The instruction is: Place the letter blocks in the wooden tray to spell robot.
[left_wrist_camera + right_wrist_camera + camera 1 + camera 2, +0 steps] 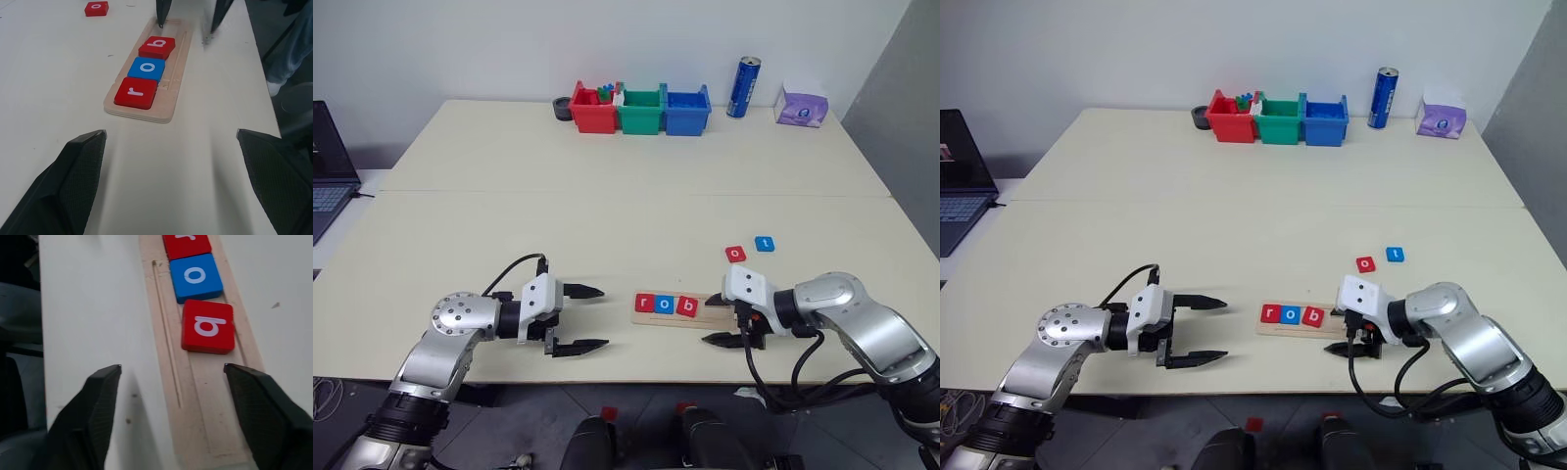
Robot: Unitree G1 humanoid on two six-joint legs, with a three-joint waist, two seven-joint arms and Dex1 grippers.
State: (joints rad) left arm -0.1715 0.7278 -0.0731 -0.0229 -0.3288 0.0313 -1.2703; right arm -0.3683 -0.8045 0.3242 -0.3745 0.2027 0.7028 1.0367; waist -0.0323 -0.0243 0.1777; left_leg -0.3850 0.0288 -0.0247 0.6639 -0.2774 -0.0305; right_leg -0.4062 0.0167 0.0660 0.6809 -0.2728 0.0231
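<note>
On the wooden tray [671, 309] sit 3 letter blocks [666, 305] (r, o, b); both grippers gape empty.

The right half of the wooden tray [205, 396] lies bare past the red b tile [208, 326], with the right gripper [724, 319] straddling that end, fingers apart. Bare table separates the tray from the loose red o tile [735, 254] and blue t tile [765, 244]. The left gripper [578, 318] hangs wide beside the tray's left end

An office or lab room: pale tables [636, 166] against a white wall, a laptop [328, 162], and sorting bins [640, 110].
</note>
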